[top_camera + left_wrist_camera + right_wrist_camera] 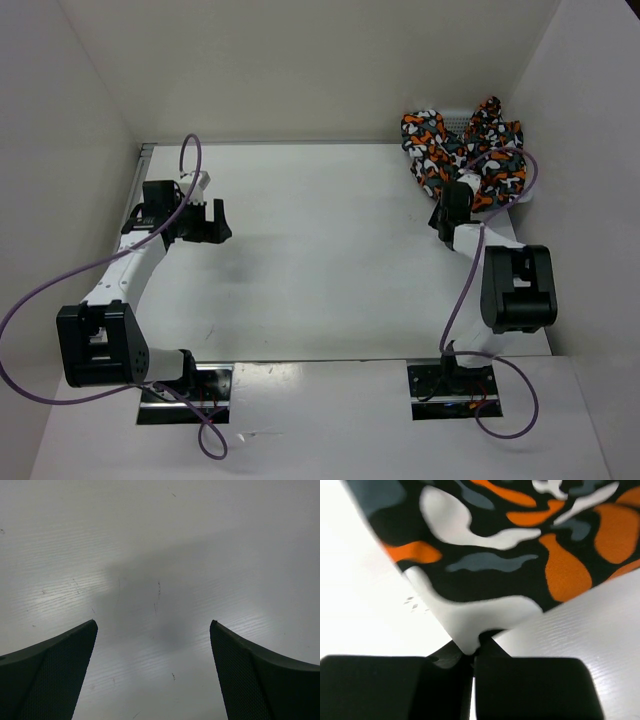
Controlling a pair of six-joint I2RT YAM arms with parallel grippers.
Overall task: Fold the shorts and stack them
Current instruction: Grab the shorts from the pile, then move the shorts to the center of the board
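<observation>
The shorts point(463, 150), printed in orange, white, grey-teal and black, lie bunched at the table's far right corner. My right gripper point(461, 187) is at their near edge. In the right wrist view its fingers point(530, 685) are pressed together on a corner of the shorts point(490, 555), which fills the top of that view. My left gripper point(207, 207) hovers over the bare table on the far left. Its fingers point(55, 675) stand wide apart with nothing between them point(154, 625).
The white table point(320, 260) is enclosed by white walls at the back and both sides. A white mesh basket edge point(455, 118) shows behind the shorts. Purple cables loop off both arms, whose bases sit at the near edge.
</observation>
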